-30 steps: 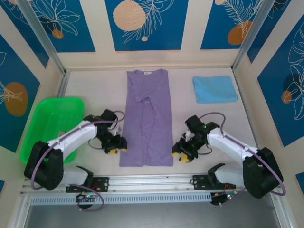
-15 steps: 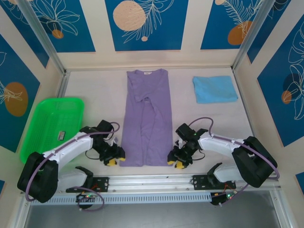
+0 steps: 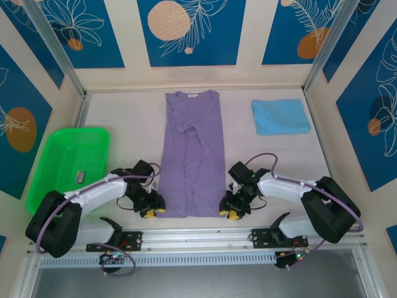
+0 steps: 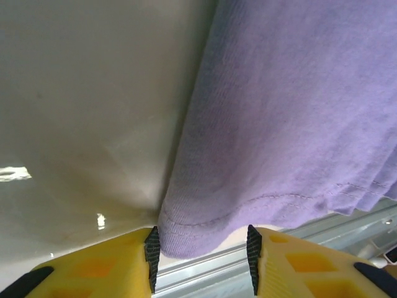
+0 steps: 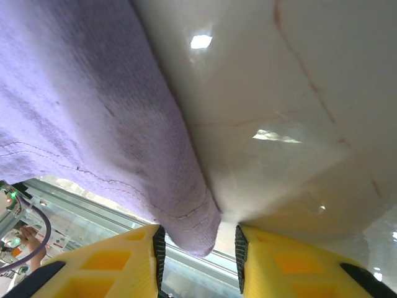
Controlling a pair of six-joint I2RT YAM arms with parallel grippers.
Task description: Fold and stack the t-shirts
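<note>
The purple tee (image 3: pixel 191 155) lies flat on the table (image 3: pixel 124 124), a long strip running from 12 to 6 o'clock, collar at 12. The left pincer (image 3: pixel 151 210) sits at its 7 o'clock hem corner, the right pincer (image 3: pixel 231 211) at its 5 o'clock corner. Each wrist view shows the jaws partly spread, the corner between the pads with a gap beside the cloth, not pinched. The folded blue tee (image 3: pixel 280 116) lies at 2 o'clock, well apart
</note>
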